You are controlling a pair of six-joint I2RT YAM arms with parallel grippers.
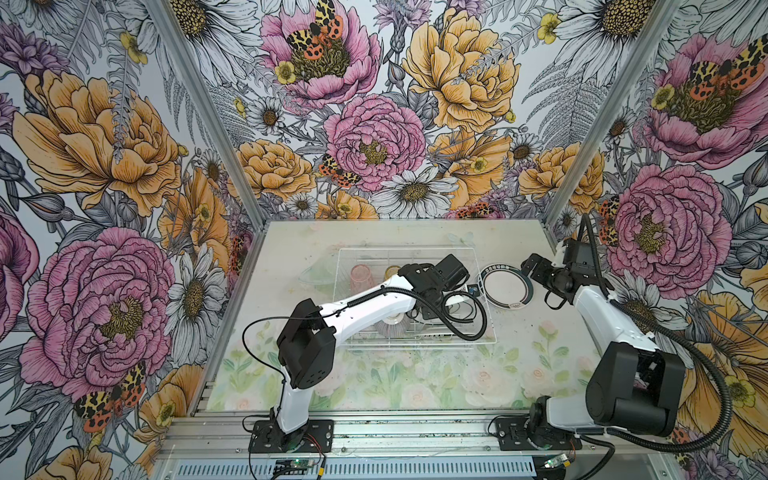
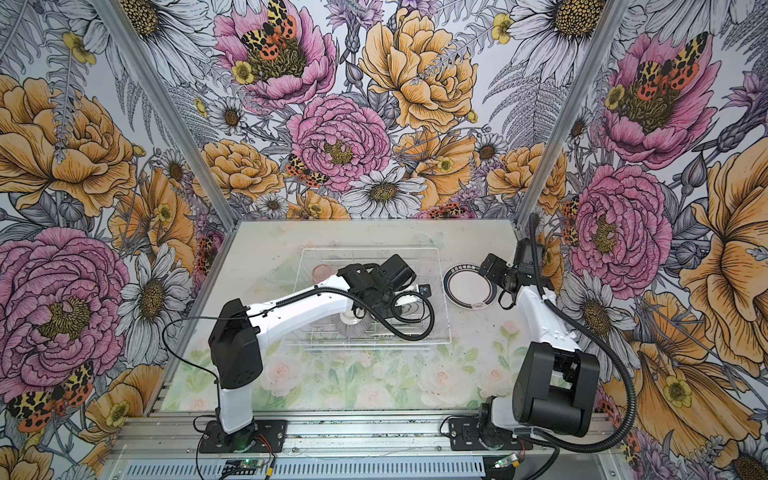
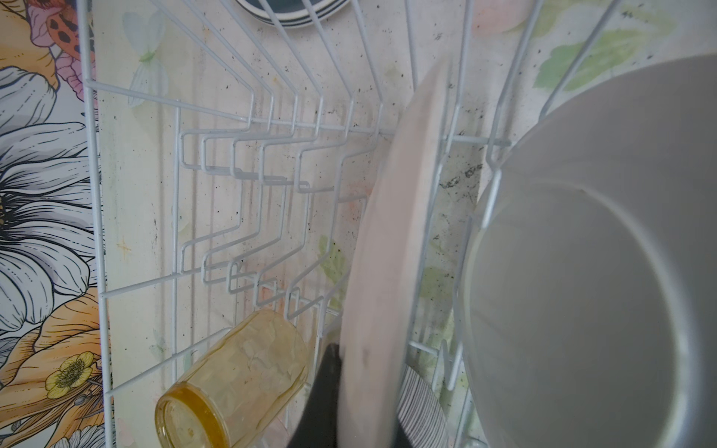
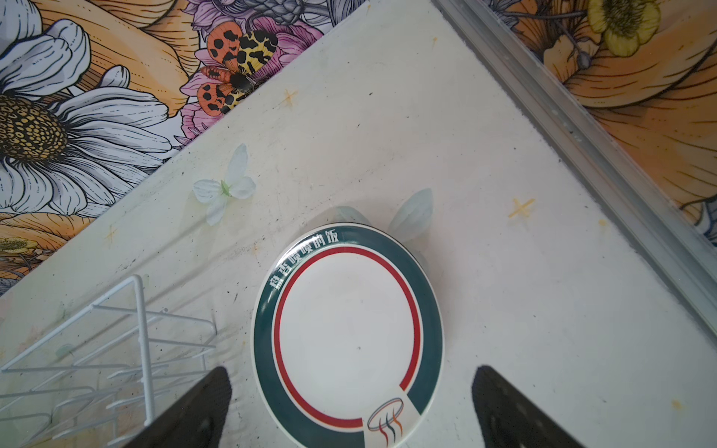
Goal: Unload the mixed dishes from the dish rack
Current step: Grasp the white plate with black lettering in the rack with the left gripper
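plate (image 3: 388, 252) in rack (image 3: 176, 194) pinched by left end effector (image 3: 364, 395), right end effector (image 4: 351, 372) spread wide

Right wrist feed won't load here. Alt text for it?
A white plate with a teal-and-red rim lies flat on the table, between the black fingers of the open right pincer. A corner of the white wire dish rack shows beside it.

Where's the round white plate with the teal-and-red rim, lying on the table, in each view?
Both top views: plate flat on the table, right of the white wire dish rack.
Left wrist: cropped sliver beyond the rack's wires.
Right wrist: whole, beside the rack's corner.
Shared landmark: the rack.
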